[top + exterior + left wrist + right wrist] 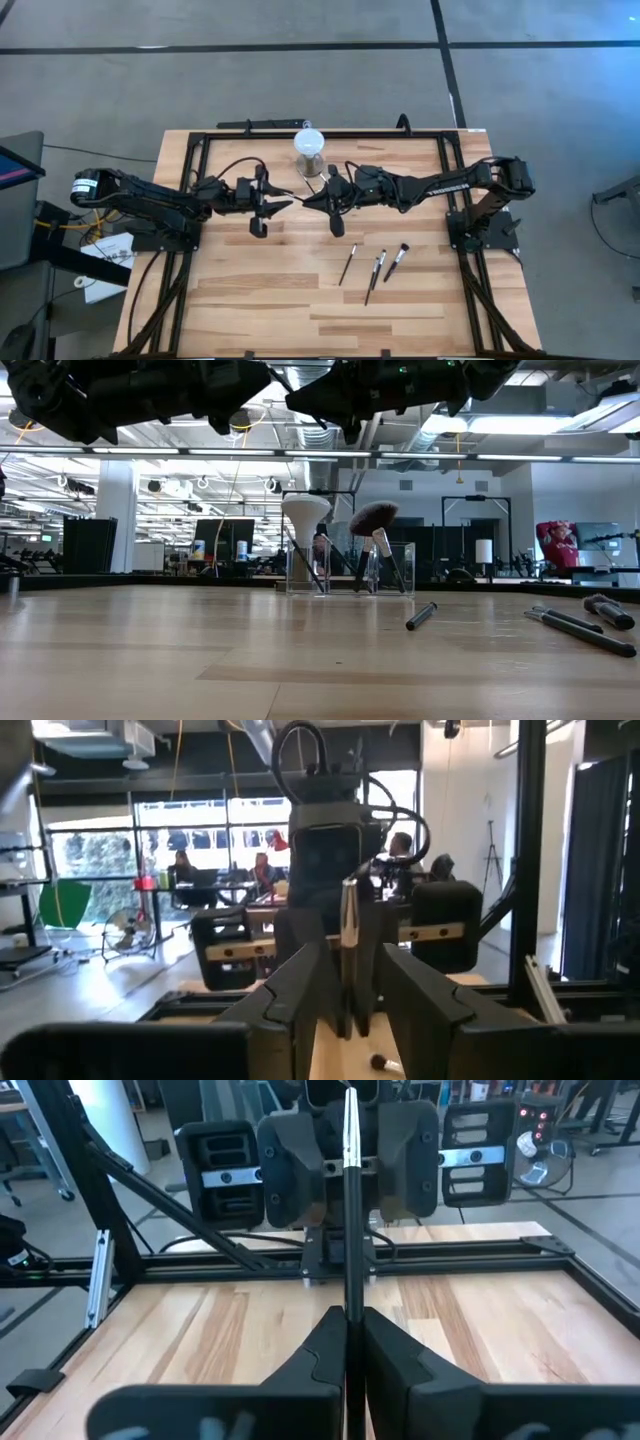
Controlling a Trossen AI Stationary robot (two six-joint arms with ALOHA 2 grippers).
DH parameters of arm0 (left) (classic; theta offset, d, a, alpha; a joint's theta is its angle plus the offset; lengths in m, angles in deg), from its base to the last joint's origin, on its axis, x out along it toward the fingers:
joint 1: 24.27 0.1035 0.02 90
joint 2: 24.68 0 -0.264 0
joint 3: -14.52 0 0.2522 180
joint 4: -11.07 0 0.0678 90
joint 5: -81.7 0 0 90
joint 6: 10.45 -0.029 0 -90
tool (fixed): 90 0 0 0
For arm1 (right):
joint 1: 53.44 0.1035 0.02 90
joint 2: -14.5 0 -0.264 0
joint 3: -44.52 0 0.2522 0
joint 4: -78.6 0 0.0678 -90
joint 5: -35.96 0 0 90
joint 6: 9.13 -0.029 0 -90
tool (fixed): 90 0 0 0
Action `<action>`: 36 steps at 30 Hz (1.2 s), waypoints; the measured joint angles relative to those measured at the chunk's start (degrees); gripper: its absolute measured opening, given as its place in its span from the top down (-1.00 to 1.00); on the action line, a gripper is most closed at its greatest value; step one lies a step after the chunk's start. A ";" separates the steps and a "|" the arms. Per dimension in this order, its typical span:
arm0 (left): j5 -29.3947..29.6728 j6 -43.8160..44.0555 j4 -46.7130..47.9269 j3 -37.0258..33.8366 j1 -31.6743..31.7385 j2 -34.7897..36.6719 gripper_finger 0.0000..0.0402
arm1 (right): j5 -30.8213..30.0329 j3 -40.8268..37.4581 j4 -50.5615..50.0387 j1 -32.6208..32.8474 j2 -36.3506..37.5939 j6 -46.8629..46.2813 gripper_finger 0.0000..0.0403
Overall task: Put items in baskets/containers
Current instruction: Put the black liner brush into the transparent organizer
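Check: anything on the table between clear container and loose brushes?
Nothing: bare wood from container to brushes in the low view; high view shows only the right end effector above.

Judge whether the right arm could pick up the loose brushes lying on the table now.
Probably not yet. The right gripper is shut on a brush, so it is occupied. Otherwise nothing covers the four loose brushes.

Black brushes (377, 268), pale striped wood table (270, 300)
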 joint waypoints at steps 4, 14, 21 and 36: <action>0.13 0.00 -1.86 0.00 0.00 0.00 0.47 | 0.01 0.00 0.00 0.00 0.00 0.02 0.93; 0.13 -0.39 -4.41 0.37 0.00 0.00 0.47 | -0.01 0.00 0.02 -0.11 0.00 0.04 0.96; -1.36 -0.44 -4.32 1.97 0.00 0.00 0.54 | -0.01 0.00 0.65 -0.41 0.00 0.20 0.95; 0.20 -0.90 -3.09 1.98 0.17 -3.80 0.79 | -0.04 0.00 0.94 -0.49 0.00 0.56 0.96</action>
